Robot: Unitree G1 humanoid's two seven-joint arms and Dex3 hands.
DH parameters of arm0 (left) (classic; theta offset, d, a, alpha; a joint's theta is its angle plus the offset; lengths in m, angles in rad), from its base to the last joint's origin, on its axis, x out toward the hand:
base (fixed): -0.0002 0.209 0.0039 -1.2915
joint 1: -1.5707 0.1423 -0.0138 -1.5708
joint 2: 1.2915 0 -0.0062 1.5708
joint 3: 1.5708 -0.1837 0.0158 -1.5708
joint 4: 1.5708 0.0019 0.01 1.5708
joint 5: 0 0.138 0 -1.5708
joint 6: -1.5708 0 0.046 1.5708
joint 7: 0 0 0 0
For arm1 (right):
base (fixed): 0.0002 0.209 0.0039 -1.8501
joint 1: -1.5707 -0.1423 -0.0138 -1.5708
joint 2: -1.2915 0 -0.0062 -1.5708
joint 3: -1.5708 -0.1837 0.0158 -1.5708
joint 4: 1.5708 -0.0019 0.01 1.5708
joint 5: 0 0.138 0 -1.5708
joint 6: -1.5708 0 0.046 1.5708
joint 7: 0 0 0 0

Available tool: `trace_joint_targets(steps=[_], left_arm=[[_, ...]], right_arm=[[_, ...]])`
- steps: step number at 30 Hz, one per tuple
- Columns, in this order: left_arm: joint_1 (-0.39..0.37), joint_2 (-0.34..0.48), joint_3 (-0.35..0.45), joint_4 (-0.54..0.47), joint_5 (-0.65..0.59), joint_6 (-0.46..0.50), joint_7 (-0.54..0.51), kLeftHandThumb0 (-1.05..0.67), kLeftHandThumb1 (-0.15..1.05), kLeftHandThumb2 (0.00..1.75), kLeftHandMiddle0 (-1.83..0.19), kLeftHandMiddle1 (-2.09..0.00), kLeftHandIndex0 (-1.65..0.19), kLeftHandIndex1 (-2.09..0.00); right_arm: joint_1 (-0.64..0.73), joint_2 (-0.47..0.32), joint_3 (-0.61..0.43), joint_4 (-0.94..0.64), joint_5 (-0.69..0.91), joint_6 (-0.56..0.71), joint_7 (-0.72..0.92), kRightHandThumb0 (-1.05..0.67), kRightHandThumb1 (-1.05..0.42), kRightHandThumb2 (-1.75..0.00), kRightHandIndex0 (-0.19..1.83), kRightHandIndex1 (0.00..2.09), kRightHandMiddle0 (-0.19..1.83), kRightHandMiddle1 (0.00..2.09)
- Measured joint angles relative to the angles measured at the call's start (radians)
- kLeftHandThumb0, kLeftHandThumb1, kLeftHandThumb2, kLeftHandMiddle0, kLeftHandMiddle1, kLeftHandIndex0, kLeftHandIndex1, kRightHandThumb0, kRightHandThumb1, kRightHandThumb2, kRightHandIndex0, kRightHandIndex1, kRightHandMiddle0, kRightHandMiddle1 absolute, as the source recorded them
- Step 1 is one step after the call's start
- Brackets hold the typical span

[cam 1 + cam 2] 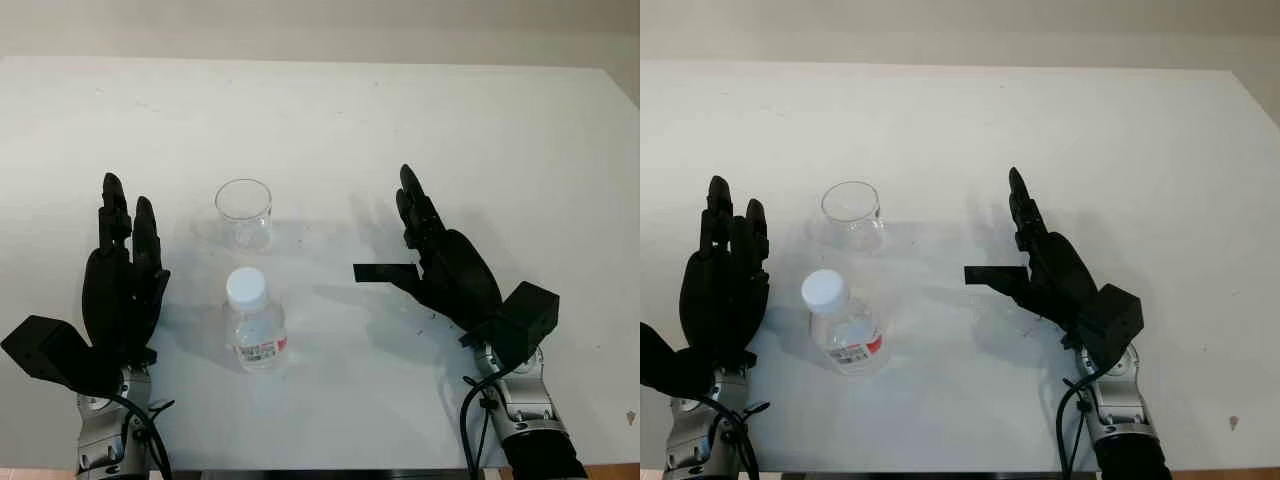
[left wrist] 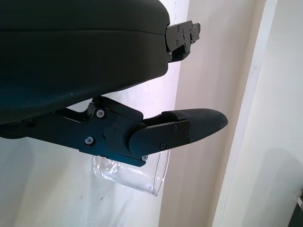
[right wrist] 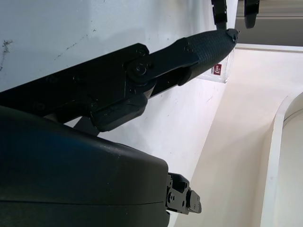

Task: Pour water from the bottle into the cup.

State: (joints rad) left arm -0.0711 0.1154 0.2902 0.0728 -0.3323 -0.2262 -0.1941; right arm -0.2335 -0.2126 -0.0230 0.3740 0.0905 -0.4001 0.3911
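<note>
- Left hand [image 1: 122, 285] at about 8 o'clock on the counter [image 1: 330, 120], nearest the camera along with the other hand. Open, holds nothing, fingers [image 1: 113, 215] extended toward 12 o'clock.
- Right hand [image 1: 445, 265] at about 4 o'clock. Also open and empty; fingers [image 1: 412, 205] point roughly toward 11 o'clock, a separate black strip lies on the counter toward 9 o'clock, toward the bottle.
- Bottle [image 1: 256, 325] upright on the counter between the two hands, nearer the left hand, well apart from the right. Neither hand touches it. Clear plastic, white cap [image 1: 246, 287] on, white-and-red label [image 1: 262, 349] low on the body.
- In the right wrist view, a corner of the bottle's label [image 3: 218, 70] shows just past the tip of the thumb [image 3: 208, 45]; gap visible, no contact.
- Cup [image 1: 244, 212] just beyond the bottle at 12 o'clock from it. Clear, upright, open end up, looks empty. Clear of the bottle; no contact.
- In the left wrist view, the cup [image 2: 137, 175] lies behind the left hand's thumb [image 2: 189, 127], apart from it.
- Counter is white; its far edge meets a pale wall at 12 o'clock.
</note>
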Motion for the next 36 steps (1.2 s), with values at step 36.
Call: trace_joint_targets(steps=[36], left_arm=[[-0.012,0.010,0.000,0.022,-0.002,-0.002,-0.004,-0.65,1.05,0.59,0.13,-0.05,0.19,-0.01]], right_arm=[[-0.181,-0.210,0.046,-0.209,0.278,0.437,0.604,-0.83,-0.84,-0.04,0.01,0.11,0.01,0.11]])
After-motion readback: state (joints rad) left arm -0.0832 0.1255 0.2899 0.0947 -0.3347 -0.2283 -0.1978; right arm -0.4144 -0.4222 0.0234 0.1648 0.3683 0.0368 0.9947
